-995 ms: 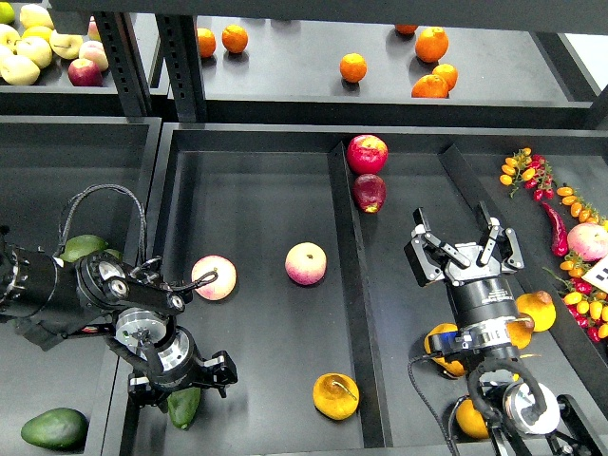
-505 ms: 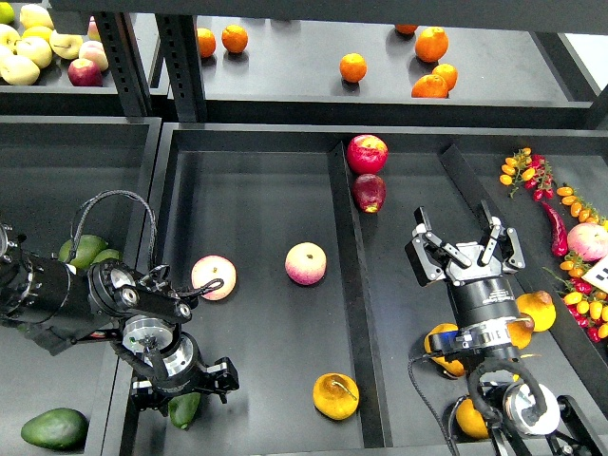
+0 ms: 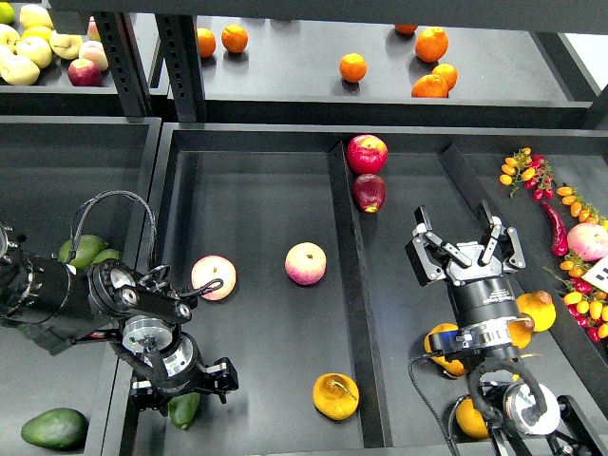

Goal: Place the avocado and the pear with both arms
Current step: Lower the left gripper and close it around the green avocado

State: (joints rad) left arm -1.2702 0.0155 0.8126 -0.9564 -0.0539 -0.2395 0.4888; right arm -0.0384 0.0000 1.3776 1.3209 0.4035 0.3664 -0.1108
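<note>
The robot looks to be at the step of reaching down to grasp the avocado (image 3: pixel 183 409). The left end effector (image 3: pixel 180 383) is low over the front left corner of the middle tray (image 3: pixel 256 190), with the dark green fruit poking out under it. Its fingers are still open and have not closed on the fruit yet. The avocado seems to touch the tray floor, or be very near it.

The pear (image 3: pixel 335 396) sits on the same tray, near the front, well apart from both arms. The right end effector (image 3: pixel 463 247) is in the next tray over with its two fingers spread wide and nothing between them.

I think the next move is for the left arm to settle around the avocado and close on it, so the fruit does not roll.

The avocado is smooth, a bit shiny and long like an egg. The pear is squat, yellow-orange, with a thin brown stem. The trays are flat, dull and black, so round fruit could roll easily.
</note>
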